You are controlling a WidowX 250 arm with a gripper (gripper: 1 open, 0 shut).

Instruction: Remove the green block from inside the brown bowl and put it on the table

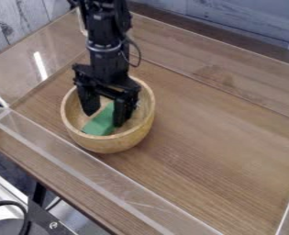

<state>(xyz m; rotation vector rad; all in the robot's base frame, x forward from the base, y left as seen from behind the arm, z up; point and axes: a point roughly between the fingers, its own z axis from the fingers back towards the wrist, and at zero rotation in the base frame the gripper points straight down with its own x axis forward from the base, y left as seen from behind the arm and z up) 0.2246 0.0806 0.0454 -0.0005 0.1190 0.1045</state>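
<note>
- The bowl [106,128] sits on the table [208,138] near its left edge, close to the clear wall [61,161] that runs along the near-left side
- The block [106,122] lies inside the bowl, slanted against the inner slope, its lower end toward the near rim and its upper end toward the far right of the hollow
- The gripper [105,108] hangs from the black arm [106,37] and points straight down into the bowl
- Its jaws stand wide apart, one dark finger [88,104] on the left of the block and the other on its right
- The fingertips reach below the rim, into the hollow; the right finger covers part of the block's upper end
- Whether either finger touches the block cannot be told from this view; nothing is clamped
- The block rests in the bowl, not lifted
- The tabletop to the right of the bowl and toward the near right corner shows bare wood grain with a glare patch [214,78] beyond the bowl
- A second clear wall runs along the far edge, with pale planks [24,23] visible behind the far left corner
</note>
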